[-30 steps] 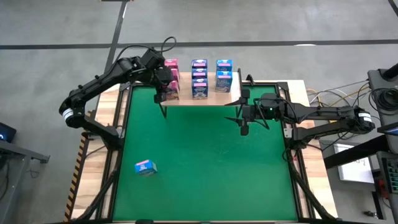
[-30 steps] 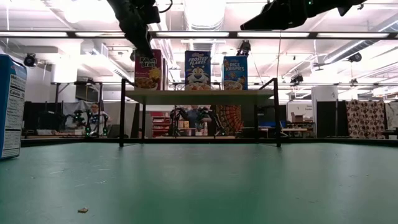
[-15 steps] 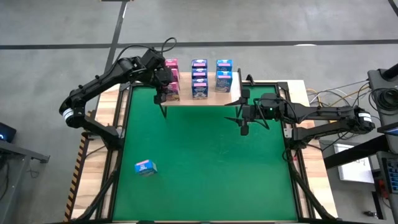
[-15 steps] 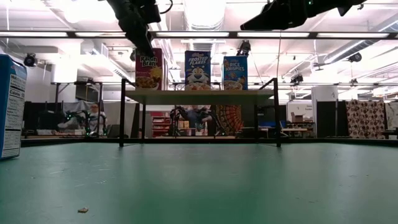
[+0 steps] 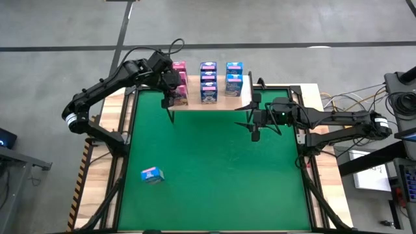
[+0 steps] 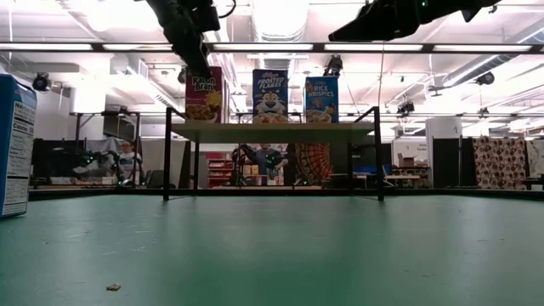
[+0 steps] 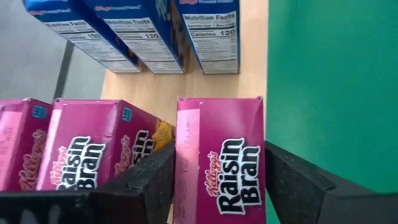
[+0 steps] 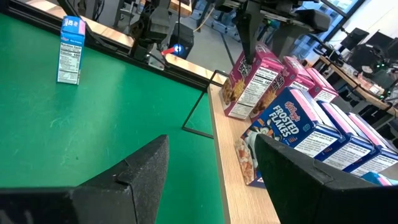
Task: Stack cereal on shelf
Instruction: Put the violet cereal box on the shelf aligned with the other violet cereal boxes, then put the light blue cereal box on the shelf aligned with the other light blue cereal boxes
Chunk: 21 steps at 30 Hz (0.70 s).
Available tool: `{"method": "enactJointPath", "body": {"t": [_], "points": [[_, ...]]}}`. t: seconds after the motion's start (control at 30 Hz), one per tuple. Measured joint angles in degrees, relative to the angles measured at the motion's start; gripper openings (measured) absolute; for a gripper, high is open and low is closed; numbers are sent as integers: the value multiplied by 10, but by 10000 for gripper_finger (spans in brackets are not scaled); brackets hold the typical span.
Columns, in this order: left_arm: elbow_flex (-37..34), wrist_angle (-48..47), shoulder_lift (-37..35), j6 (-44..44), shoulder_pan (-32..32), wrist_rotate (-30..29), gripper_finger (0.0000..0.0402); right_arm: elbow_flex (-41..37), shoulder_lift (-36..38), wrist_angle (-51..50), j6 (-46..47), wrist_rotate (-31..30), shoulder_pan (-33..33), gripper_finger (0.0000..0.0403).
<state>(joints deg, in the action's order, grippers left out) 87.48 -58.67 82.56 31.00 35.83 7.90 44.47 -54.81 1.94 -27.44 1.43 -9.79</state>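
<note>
The shelf (image 5: 221,102), a light-wood plank on black legs, stands at the mat's far edge. On it stand rows of cereal boxes: pink ones at the left (image 5: 179,68), blue ones in the middle (image 5: 208,81) and right (image 5: 234,78). My left gripper (image 5: 174,92) is at the nearest pink box (image 7: 221,162), which stands at the shelf's near left corner. One blue box (image 5: 151,174) stands alone on the green mat, near left. My right gripper (image 5: 255,125) hovers open by the shelf's right end, holding nothing. My left gripper has the front pink box between its two fingers, one finger (image 7: 149,180) on each of its two side walls (image 7: 184,186), near the top. The fingers come slanting down from above and the table's left. The box stands upright with its bottom on the shelf.
Green mat (image 5: 214,169) lies open between the shelf and the lone blue box (image 8: 70,50). Wooden table edges and black frame rails (image 5: 123,156) run along both sides. A cable bundle (image 5: 338,101) lies at the right.
</note>
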Motion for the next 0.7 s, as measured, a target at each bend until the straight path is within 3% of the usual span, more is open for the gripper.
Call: {"method": "enactJointPath", "body": {"t": [0.27, 0.7], "points": [[0, 5, 0, 9, 0, -25, 238, 0, 0, 0, 0, 0, 0, 228], [30, -16, -2, 14, -1, -25, 240, 0, 0, 0, 0, 0, 0, 228]]}}
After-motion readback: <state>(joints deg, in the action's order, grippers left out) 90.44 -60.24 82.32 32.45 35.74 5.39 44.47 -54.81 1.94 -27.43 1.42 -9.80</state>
